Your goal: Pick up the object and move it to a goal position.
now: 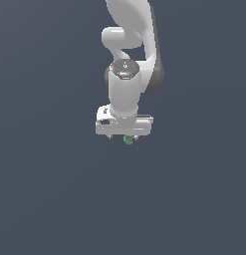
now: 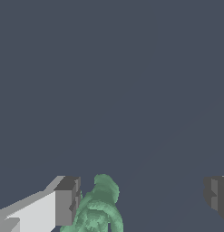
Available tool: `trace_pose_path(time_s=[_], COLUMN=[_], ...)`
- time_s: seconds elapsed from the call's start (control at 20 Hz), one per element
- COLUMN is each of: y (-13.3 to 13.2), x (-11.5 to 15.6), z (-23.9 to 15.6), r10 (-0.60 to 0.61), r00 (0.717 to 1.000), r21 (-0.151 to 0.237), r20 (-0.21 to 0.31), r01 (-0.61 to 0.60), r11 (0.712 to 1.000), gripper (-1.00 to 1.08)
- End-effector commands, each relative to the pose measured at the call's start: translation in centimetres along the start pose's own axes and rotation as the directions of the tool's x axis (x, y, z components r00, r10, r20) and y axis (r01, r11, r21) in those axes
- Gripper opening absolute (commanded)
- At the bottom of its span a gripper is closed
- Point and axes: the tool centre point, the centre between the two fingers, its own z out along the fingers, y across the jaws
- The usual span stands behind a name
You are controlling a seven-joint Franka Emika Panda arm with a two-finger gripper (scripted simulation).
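— One arm, pointing straight down?
— Yes, wrist vertical, claw (image 1: 123, 137) spread wide.
— And the green object (image 1: 128, 140)?
— Between the fingers (image 2: 65, 201), just beside one, not gripped.

This is no real room but a simulator's bare rendered scene. Both views are filled edge to edge with one flat, slate blue-grey backdrop, with no walls, furniture, windows or floor texture to mark a home, lab or workshop. In the exterior view the white arm (image 1: 125, 74) comes down from the top centre of the frame, smooth and evenly shaded like a computer model, without cables or wear. In the wrist view only a faint diagonal change of tone crosses the grey at the lower right.
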Motion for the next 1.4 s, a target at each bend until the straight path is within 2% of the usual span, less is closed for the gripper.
trace_pose_path(time_s=[0.0,0.45,0.9,1.35], y=[0.0,-0.3,-0.4,-1.1], x=[0.0,-0.3,-0.5,-1.6], z=[0.0,0.2,0.4,1.1], r10=[0.0,0.017,0.032,0.133], r00=[1.0,1.0,0.999,0.991], r21=[0.0,0.033,0.032,0.027], r20=[0.0,0.015,0.016,0.019], r01=[0.0,-0.017,-0.033,-0.133], r11=[1.0,0.999,0.999,0.991], gripper=[1.0,1.0,1.0,1.0])
